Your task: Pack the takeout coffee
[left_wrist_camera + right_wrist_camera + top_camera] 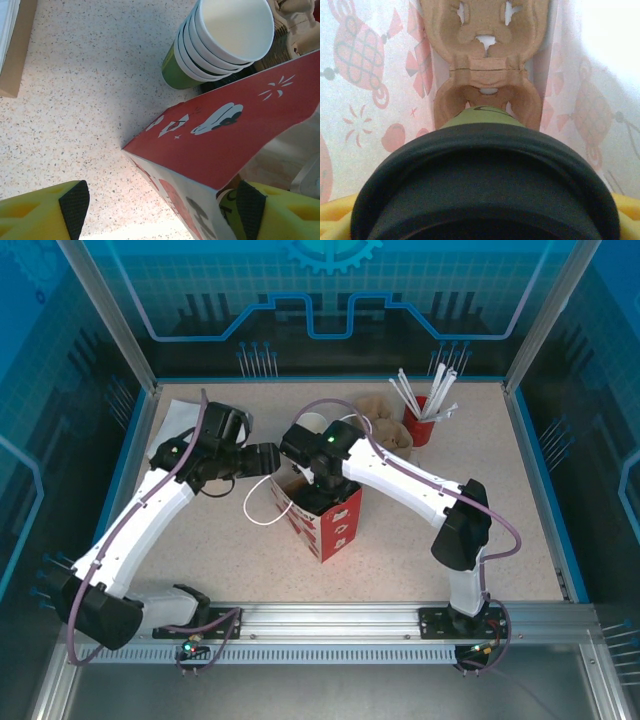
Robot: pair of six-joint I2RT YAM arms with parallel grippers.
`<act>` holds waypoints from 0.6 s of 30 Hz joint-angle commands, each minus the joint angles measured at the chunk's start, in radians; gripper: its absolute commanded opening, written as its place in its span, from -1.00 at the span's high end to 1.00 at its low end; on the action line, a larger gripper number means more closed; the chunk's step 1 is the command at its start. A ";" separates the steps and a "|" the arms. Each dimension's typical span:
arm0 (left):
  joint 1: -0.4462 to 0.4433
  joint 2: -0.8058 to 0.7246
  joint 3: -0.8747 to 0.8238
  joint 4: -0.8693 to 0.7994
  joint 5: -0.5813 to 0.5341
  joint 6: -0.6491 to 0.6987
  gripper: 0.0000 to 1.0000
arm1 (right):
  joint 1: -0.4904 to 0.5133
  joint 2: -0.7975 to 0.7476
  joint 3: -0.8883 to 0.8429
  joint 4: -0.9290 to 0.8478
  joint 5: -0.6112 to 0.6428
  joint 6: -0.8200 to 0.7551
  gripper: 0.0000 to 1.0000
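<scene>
right gripper [480, 220] clamped round takeout coffee [480, 170], cup down inside red bag [225, 135] mid table [420, 550], just above cardboard carrier [487, 75]; left gripper [162, 207] wide open, straddling bag's top corner, holding nothing

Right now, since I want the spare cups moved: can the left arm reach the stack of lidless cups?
Probably, going round: the red bag stands between the open left gripper and the stack of cups, but the table beside looks free.
</scene>
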 commanded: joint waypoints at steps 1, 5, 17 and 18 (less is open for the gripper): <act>0.010 0.014 0.038 0.015 -0.021 0.028 -0.59 | -0.005 -0.019 -0.016 0.004 -0.017 -0.009 -0.64; 0.010 0.019 0.035 0.011 -0.028 0.030 -0.58 | -0.005 -0.022 -0.030 0.012 -0.015 -0.011 -0.64; 0.010 0.013 0.033 -0.001 -0.038 0.033 -0.58 | -0.006 0.000 -0.049 0.020 -0.015 -0.017 -0.63; 0.010 0.013 0.034 -0.001 -0.038 0.033 -0.57 | -0.008 0.001 -0.050 0.018 -0.012 -0.019 -0.64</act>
